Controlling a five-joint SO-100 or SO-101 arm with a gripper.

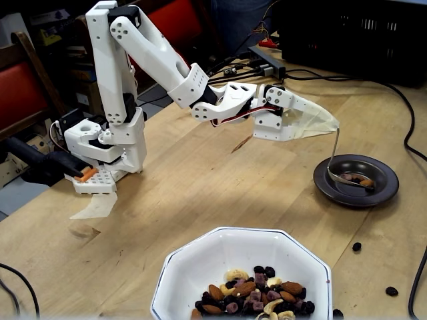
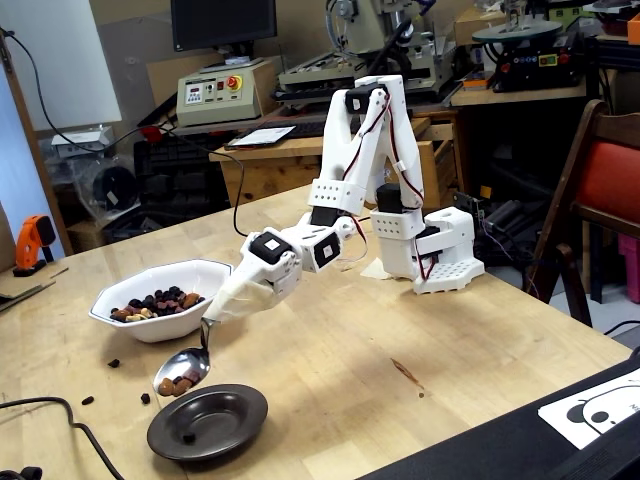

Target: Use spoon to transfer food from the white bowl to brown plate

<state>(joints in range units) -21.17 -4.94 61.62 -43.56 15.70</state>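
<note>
My gripper (image 1: 329, 127) (image 2: 211, 322), its fingers wrapped in whitish cover, is shut on the spoon's handle. The spoon (image 1: 335, 151) hangs down from it, its bowl inside the brown plate (image 1: 387, 180) in a fixed view. In the other fixed view the spoon (image 2: 192, 361) is tilted just above the left rim of the brown plate (image 2: 251, 410), with food (image 2: 174, 385) on its low edge. One dark bit lies in the plate. The white bowl (image 1: 190, 261) (image 2: 150, 278) holds the rest of the food (image 1: 251, 295) (image 2: 155, 301).
Loose dark bits lie on the table (image 1: 357, 247) (image 1: 391, 291) (image 2: 113, 362) (image 2: 145, 398). The arm's base (image 1: 107, 153) (image 2: 440, 255) stands farther back. Black cables (image 1: 408, 143) (image 2: 60, 408) run near the plate. A black panel (image 2: 560, 430) lies at the table's near corner.
</note>
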